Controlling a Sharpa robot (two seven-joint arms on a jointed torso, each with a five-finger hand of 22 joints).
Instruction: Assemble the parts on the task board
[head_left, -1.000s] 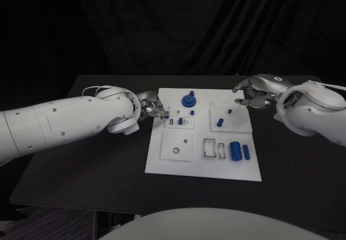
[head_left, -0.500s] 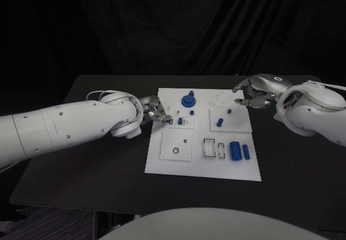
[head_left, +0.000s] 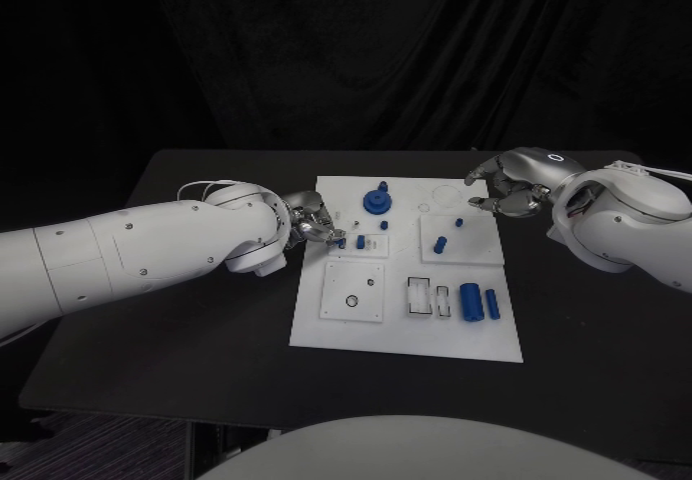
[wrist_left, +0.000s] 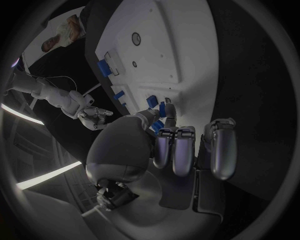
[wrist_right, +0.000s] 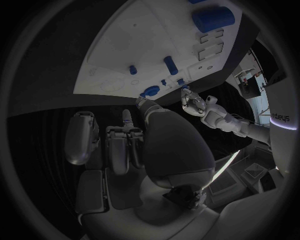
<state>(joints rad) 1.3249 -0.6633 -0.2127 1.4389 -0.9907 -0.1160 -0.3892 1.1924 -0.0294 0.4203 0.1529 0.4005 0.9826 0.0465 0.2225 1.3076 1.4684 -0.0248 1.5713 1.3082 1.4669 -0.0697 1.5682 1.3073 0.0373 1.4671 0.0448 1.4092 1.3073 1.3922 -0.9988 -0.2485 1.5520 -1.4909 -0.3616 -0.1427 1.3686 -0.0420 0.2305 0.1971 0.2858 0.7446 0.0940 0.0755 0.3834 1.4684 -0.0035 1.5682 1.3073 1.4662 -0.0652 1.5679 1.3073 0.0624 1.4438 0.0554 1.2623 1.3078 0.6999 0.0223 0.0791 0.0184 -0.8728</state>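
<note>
Board is lying mid-frame; left hand is pinching a small blue part at its left edge; right hand, upper right, is hovering, fingers curled on nothing.

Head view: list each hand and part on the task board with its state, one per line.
Left hand: at the task board's left edge, fingers by a small blue peg.
Right hand: fingers curled, holding nothing.
Blue gear piece: lying flat.
Two blue cylinders: lying flat.
</note>
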